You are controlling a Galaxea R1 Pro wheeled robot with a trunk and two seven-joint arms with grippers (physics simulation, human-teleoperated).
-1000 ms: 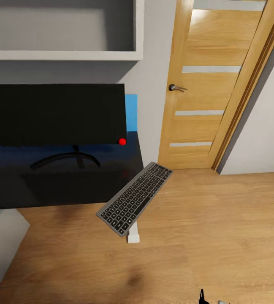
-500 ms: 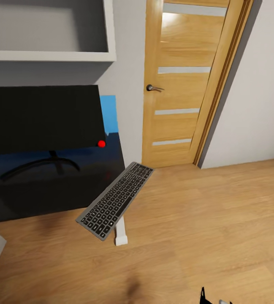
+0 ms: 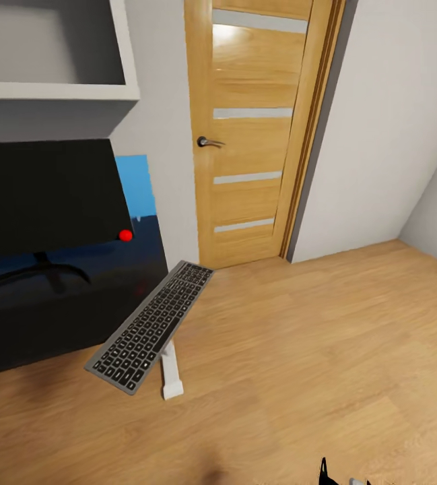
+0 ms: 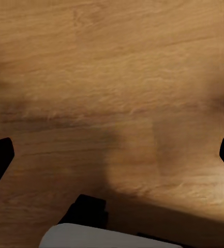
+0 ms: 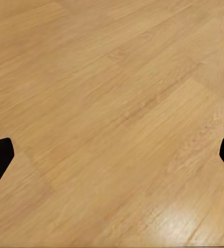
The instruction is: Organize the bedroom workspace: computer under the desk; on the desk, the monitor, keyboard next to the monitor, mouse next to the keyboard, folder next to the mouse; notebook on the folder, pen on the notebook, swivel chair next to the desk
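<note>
Your left gripper [image 4: 112,155] and right gripper [image 5: 112,155] both hang spread wide over bare wooden floor [image 5: 117,93]. Ahead and left of them, the keyboard [image 3: 152,325] tilts off the desk [image 3: 56,316], beside the monitor [image 3: 43,195].

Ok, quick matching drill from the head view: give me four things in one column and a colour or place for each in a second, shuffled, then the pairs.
Things:
1. keyboard
2. monitor
3. door
4. red dot

Descriptions:
A. light wood with pale horizontal strips, shut
B. tilted, leaning off the desk's corner over the floor
C. at the lower corner of the black screen
D. standing on the dark desk on a curved foot

Pairs: 1-B, 2-D, 3-A, 4-C
</note>
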